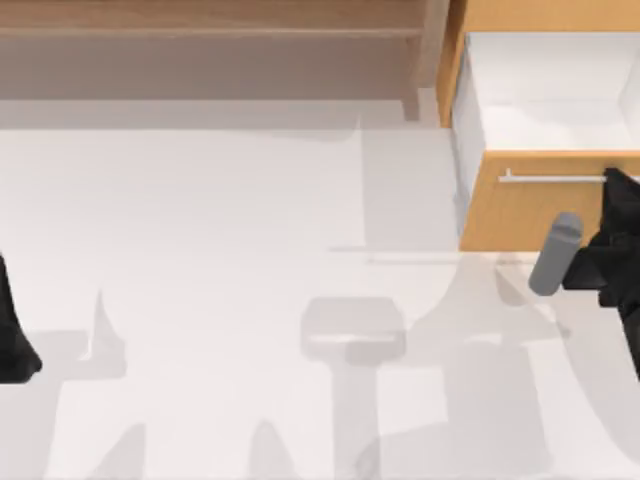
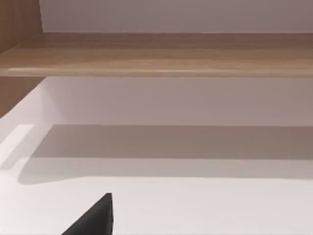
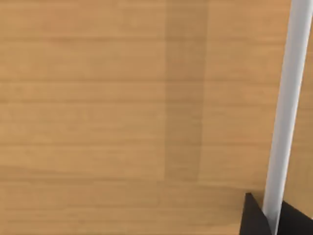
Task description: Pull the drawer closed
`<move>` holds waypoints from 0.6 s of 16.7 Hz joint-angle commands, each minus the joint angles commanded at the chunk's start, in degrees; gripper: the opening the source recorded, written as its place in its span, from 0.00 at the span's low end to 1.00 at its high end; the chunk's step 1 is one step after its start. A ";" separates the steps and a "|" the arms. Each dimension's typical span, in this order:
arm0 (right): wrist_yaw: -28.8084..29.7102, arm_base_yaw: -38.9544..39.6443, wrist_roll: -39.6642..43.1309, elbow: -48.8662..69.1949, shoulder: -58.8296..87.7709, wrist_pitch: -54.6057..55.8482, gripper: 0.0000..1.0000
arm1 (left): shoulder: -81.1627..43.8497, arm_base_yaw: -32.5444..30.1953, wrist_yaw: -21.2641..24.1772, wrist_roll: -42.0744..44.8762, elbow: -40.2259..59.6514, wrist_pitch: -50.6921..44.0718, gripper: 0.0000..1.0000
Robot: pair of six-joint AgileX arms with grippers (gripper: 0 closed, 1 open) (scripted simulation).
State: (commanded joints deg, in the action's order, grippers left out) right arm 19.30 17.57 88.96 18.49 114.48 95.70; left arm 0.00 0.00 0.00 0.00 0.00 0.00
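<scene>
Our left gripper (image 1: 15, 345) sits idle at the far left edge of the top view, low down, and we cannot tell if its fingers are spread or pressed together. One brown shelf (image 1: 210, 45) runs along the top. One drawer (image 1: 545, 205) sits at the upper right, pulled out so its white inside shows. Its one handle (image 1: 555, 177), a thin silver bar, runs left to right across the front. Our right gripper (image 1: 618, 185) is at the bar's right end. In the right wrist view the bar (image 3: 286, 117) runs between two dark fingertips (image 3: 254, 218), so we think it is pinching the handle. The right arm is much nearer. The drawer lies just above the gripper, toward the top of the frame, so it must go that way to close.
</scene>
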 joint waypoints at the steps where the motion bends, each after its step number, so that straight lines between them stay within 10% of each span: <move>1: -0.29 -0.26 0.03 1.05 0.24 -0.61 0.00 | 0.00 0.00 0.00 0.00 0.00 0.00 1.00; 10: -3.68 -3.80 0.05 13.23 4.23 -9.26 0.00 | 0.00 0.00 0.00 0.00 0.00 0.00 1.00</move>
State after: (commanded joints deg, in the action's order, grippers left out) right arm 15.63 13.77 89.01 31.71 118.71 86.44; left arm 0.00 0.00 0.00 0.00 0.00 0.00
